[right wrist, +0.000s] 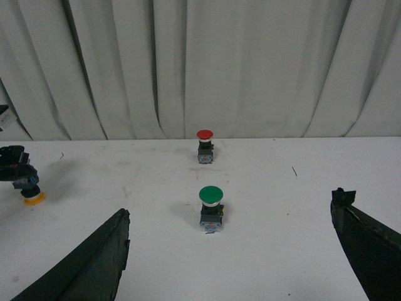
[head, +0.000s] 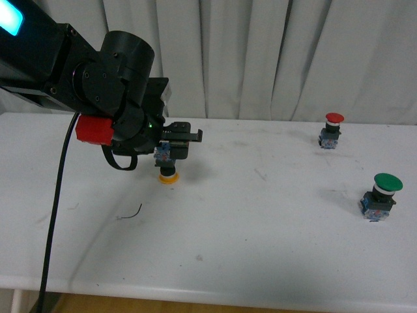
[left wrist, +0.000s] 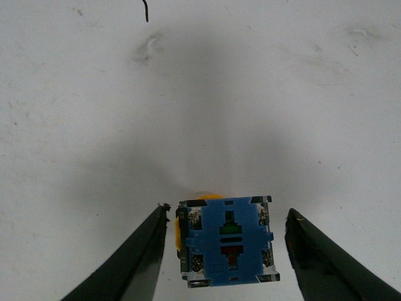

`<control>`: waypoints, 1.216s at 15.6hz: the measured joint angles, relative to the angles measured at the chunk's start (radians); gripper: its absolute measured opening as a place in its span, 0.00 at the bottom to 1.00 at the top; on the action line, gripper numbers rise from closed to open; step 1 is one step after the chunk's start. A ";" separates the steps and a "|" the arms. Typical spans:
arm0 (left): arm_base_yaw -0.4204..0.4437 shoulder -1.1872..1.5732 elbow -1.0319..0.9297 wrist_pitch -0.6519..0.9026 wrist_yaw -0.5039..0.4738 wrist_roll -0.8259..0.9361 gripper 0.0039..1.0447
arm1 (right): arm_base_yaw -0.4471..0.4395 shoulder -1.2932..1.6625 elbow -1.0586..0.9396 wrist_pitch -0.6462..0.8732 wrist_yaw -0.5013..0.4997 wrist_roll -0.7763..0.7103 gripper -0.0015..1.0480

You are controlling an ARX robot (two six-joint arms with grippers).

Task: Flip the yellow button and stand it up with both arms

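1. The small push button with a round yellow-orange cap and a blue contact block, the yellow button (head: 167,168), is sitting upside down on the white worktop (head: 247,235). Its cap is resting on the surface and its blue block is facing up.
2. The bulky black left arm (head: 98,78) is reaching over it from the left side of the worktop.
3. The left claw (left wrist: 229,211) is hanging around the yellow button with its tapered black fingers (left wrist: 135,263) spread apart, one on each side of the blue block. A strip of worktop is showing between each finger and the block, so nothing is being clamped.
4. The right claw (right wrist: 232,202) is holding its fingers wide apart above the worktop, gripping nothing.
5. A red-capped button (head: 333,129) is standing upright at the far right, near the pale grey curtain (head: 260,52).
6. A larger green-capped button (head: 381,193) is standing upright nearer the front edge, also on the right, well apart from the yellow button.
7. A short curl of black wire (head: 130,214) is lying on the worktop near the yellow button, towards the front.
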 joint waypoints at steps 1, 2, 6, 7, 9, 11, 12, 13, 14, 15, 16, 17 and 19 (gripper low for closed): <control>0.000 0.000 0.000 0.000 -0.007 0.000 0.46 | 0.000 0.000 0.000 0.000 0.000 0.000 0.94; 0.000 0.000 0.000 0.003 -0.008 0.000 0.35 | 0.000 0.000 0.000 0.000 0.000 0.000 0.94; -0.005 -0.002 0.005 0.008 -0.015 0.000 0.29 | 0.000 0.000 0.000 0.000 0.000 0.000 0.94; -0.006 -0.011 0.002 0.007 -0.015 0.000 0.29 | 0.000 0.000 0.000 0.000 0.000 0.000 0.94; -0.024 -0.105 -0.081 0.054 -0.015 0.002 0.29 | 0.000 0.000 0.000 0.000 0.000 0.000 0.94; -0.054 -0.261 -0.186 0.130 -0.007 0.021 0.29 | 0.000 0.000 0.000 0.000 0.000 0.000 0.94; -0.071 -0.344 -0.243 0.166 -0.002 0.027 0.29 | 0.000 0.000 0.000 0.000 0.000 0.000 0.94; -0.091 -0.443 -0.320 0.206 -0.011 0.044 0.29 | 0.000 0.000 0.000 0.000 0.000 0.000 0.94; -0.110 -0.529 -0.402 0.229 -0.011 0.049 0.29 | 0.000 0.000 0.000 0.000 0.000 0.000 0.94; -0.121 -0.589 -0.477 0.254 -0.016 0.050 0.29 | 0.000 0.000 0.000 0.000 0.000 0.000 0.94; -0.132 -0.650 -0.563 0.274 -0.018 0.044 0.29 | 0.000 0.000 0.000 0.000 0.000 0.000 0.94; -0.138 -0.698 -0.629 0.294 -0.021 0.035 0.29 | 0.000 0.000 0.000 0.000 0.000 0.000 0.94; -0.149 -0.782 -0.719 0.326 -0.028 0.018 0.29 | 0.000 0.000 0.000 0.000 0.000 0.000 0.94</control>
